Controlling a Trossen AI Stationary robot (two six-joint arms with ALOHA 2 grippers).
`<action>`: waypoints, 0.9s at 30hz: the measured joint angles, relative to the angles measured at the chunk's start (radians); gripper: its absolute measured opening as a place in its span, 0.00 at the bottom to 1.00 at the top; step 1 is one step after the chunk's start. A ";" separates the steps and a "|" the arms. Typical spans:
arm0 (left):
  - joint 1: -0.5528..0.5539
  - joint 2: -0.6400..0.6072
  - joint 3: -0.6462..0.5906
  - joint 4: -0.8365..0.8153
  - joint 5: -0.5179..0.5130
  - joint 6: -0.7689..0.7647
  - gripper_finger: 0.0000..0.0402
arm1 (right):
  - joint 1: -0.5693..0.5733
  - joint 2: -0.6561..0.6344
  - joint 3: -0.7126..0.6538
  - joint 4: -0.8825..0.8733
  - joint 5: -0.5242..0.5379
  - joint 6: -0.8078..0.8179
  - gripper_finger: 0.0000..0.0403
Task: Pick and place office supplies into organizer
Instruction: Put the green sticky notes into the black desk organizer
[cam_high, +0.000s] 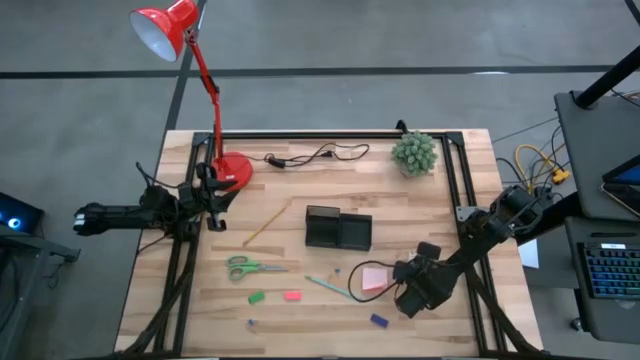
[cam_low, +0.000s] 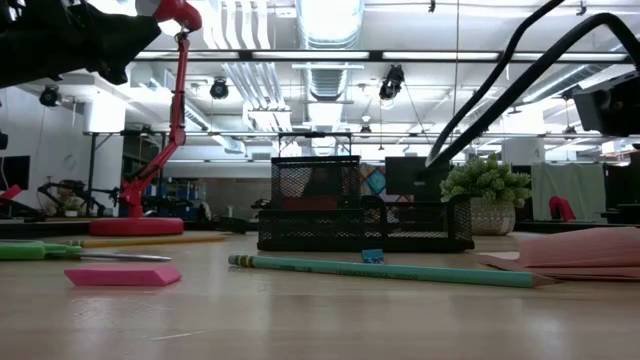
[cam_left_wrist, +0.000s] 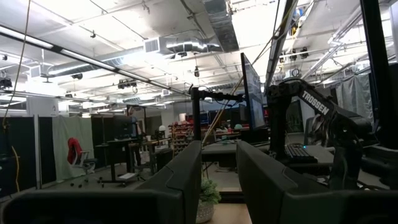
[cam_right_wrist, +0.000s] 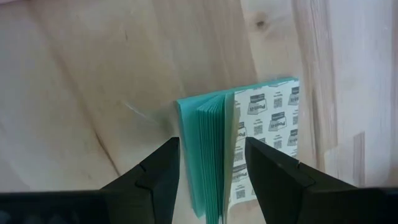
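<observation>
The right end effector (cam_right_wrist: 208, 177) is lowered over the sticky-note pad (cam_right_wrist: 242, 146) near the table's (cam_high: 200, 310) front right part, its two fingers (cam_right_wrist: 158, 174) standing apart on either side of the pad's fanned pages, not pressed against them; the pad lies on the wood with its printed backing up. In the high view another pad (cam_high: 375, 279) shows pink just beside the right end effector (cam_high: 408, 285). The left end effector (cam_high: 213, 196) waits at the table's left edge, beside the red lamp's (cam_high: 232, 168) base, its fingers (cam_left_wrist: 180, 180) parted with nothing between them. The black organizer (cam_high: 338, 229) sits near the table's middle. Toward the front left lie the green-handled scissors (cam_high: 250, 268), a green piece (cam_high: 256, 297) and a red piece (cam_high: 292, 295); a yellow pencil (cam_high: 265, 224) lies diagonally left of the organizer, a teal pencil (cam_high: 325, 286) in front of it, and a blue piece (cam_high: 378, 320) near the front edge. A small plant (cam_high: 414, 153) stands near the back right.
</observation>
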 joint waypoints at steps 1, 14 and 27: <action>0.000 0.000 0.000 0.000 0.000 0.000 0.22 | 0.000 0.000 -0.001 -0.001 0.000 0.001 0.42; 0.000 0.000 0.000 0.000 0.000 0.000 0.22 | 0.000 0.000 -0.001 -0.002 -0.001 0.002 0.26; 0.000 0.000 0.000 0.000 0.000 0.000 0.22 | 0.000 0.000 -0.001 -0.002 -0.026 -0.002 0.03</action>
